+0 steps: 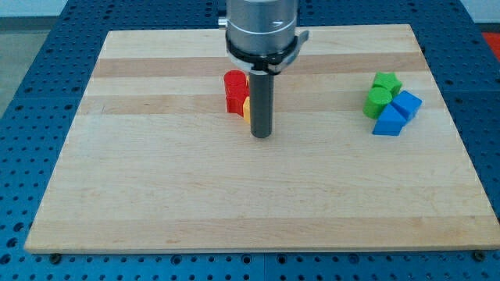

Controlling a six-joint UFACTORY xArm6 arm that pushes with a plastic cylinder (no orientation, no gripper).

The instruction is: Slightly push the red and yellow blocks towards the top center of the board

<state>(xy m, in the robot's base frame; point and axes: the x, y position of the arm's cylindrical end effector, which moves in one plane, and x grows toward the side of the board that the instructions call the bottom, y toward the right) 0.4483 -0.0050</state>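
Two red blocks stand together a little above the board's middle: a red cylinder (pixel 233 80) and, just below it, another red block (pixel 235 101) whose shape I cannot make out. A yellow block (pixel 246 110) shows only as a small sliver at the lower red block's right side, mostly hidden behind the rod. My tip (pixel 261 136) rests on the board just below and to the right of these blocks, touching or nearly touching the yellow one.
At the view's right lies a second cluster: a green star-like block (pixel 387 81), a green cylinder (pixel 377 101), a blue cube-like block (pixel 407 104) and a blue triangular block (pixel 388 122). The wooden board (pixel 156 195) lies on a blue perforated table.
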